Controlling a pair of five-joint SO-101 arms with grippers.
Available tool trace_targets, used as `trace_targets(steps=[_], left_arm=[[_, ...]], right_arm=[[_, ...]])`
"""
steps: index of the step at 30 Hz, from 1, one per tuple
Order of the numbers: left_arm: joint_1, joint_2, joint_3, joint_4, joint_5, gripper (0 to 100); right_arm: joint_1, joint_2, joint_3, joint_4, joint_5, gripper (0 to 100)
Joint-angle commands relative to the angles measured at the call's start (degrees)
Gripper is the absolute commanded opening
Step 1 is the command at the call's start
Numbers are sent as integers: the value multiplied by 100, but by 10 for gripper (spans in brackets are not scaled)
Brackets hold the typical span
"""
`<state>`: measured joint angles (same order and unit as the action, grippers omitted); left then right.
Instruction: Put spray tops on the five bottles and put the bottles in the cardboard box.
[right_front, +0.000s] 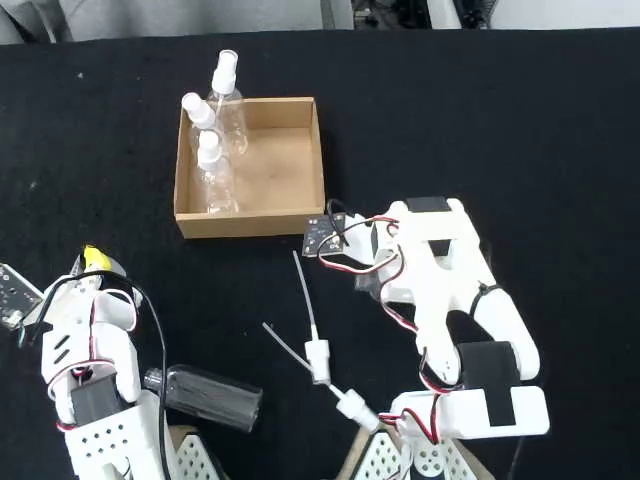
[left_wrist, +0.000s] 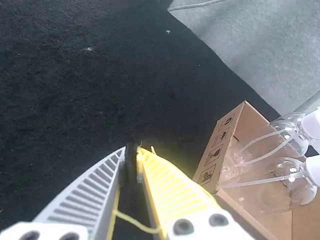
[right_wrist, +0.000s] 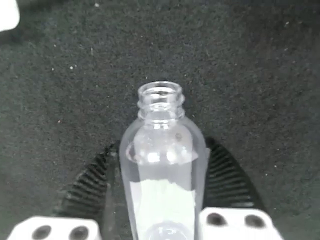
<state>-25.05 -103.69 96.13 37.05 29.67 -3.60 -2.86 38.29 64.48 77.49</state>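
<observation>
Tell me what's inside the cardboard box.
Three clear bottles with white spray tops, grouped along the left side of the box in the high view. The rest of its floor is bare. The bottles overlap, so their bases are partly hidden.

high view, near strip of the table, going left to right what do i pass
left arm → capless bottle lying on its side → two loose spray tops → right arm, second bottle in its gripper
</observation>
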Motion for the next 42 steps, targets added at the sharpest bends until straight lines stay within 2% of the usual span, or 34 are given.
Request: trace_targets(steps=[1,8,13,30,42], left_arm=[[-4,-44,127,26,-53,30],[-4,-44,127,26,-53,30],[-22,-44,127,26,-53,30],[-4,-53,127,26,-53,30],[-4,-62,127,26,-53,30]], right_arm=[[62,-75,-444,149,-299,115],[35,-84,-945,782,-642,113],[26,-259,-1420,1354,-1152,113],[-695,-2070,-1508,1767,-4070,113],[-730,-3231,-1473,1758,-5793,113]])
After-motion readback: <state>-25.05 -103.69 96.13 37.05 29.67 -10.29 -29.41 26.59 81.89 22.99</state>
